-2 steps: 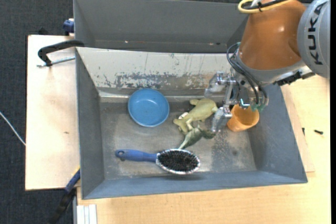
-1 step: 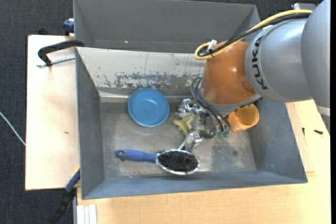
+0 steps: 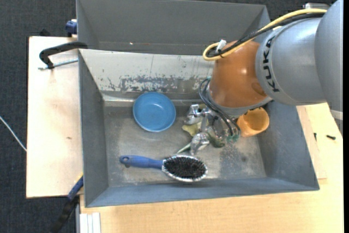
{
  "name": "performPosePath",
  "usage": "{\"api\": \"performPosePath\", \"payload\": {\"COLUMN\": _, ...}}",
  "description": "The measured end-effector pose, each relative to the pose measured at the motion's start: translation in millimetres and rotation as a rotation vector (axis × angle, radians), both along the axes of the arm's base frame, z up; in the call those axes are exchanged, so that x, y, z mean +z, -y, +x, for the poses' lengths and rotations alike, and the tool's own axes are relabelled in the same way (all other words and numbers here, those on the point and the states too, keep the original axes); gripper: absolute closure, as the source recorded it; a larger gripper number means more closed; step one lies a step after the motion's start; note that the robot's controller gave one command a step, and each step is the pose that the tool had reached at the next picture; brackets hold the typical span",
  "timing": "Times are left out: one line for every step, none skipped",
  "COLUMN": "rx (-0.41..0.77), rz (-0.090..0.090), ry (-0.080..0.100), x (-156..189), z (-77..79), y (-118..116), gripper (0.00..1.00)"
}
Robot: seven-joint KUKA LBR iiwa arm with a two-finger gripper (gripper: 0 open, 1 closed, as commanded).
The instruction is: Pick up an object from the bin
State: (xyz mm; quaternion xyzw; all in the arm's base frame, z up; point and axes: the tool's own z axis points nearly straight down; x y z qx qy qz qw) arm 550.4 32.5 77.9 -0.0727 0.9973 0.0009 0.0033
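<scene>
My gripper (image 3: 197, 128) is low in the middle of the bin, just right of a blue bowl (image 3: 155, 112). Its two metal fingers (image 3: 194, 114) stand apart, open, one toward the back and one toward the front. A small yellowish-green thing (image 3: 188, 129) lies between them on the floor; its shape is hard to make out. A hairbrush (image 3: 184, 167) with a blue handle and black bristles lies just in front of the gripper. An orange cup (image 3: 254, 122) lies on its side to the right, partly hidden under the arm.
The arm's orange cover and cables hang over the right middle of the bin and hide the floor beneath. A bit of green shows beside the cables near the front finger. Bare floor lies at the left and at the front right.
</scene>
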Motion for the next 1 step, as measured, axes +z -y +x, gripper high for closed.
{"api": "performPosePath", "payload": {"rx": 0.200, "rz": -0.003, "ry": 0.007, "x": 146.1, "z": -10.1, "y": -0.3, "gripper": 1.00}}
